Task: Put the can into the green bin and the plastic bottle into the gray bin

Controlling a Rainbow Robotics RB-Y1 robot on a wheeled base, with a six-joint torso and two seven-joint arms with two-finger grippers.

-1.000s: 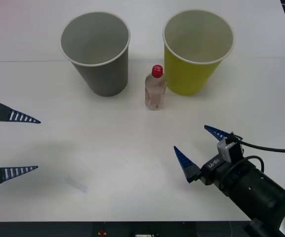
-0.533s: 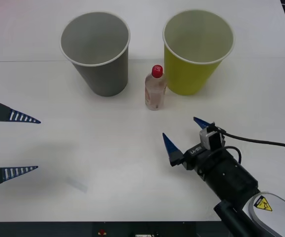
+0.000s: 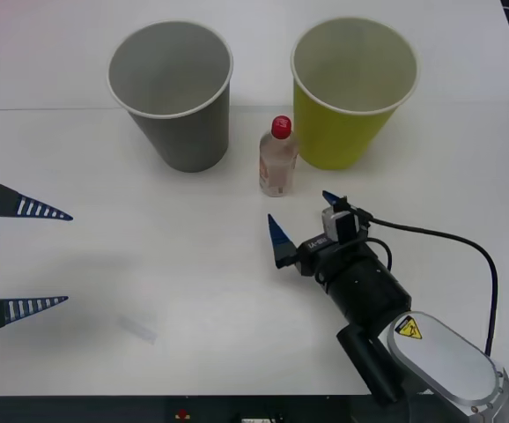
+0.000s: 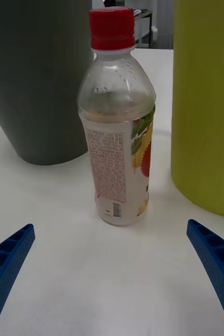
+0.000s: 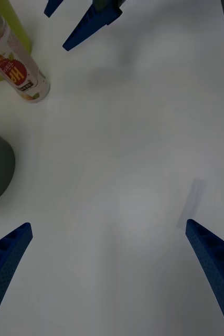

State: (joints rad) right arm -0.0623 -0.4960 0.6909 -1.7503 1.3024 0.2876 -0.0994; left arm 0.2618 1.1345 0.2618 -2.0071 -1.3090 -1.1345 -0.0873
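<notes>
A: How was the plastic bottle (image 4: 118,118) judged to handle?

B: It was seen standing on the tabletop (image 3: 193,264) between the gray bin (image 3: 173,95) and the green bin (image 3: 350,91), just in front of them. It looked nearly empty, so it was judged light and easy to tip. The clear wall was judged thin and smooth, a little slippery. A hold on the labelled middle was advised, below the red cap.

A: And its axis?

B: The long axis was seen upright, with the cap on top.

A: The grippers?

B: The right gripper (image 3: 306,226) was seen near the bottle, fingers spread apart, nothing held. The left gripper (image 3: 25,259) was seen far at the left, also spread apart.
</notes>
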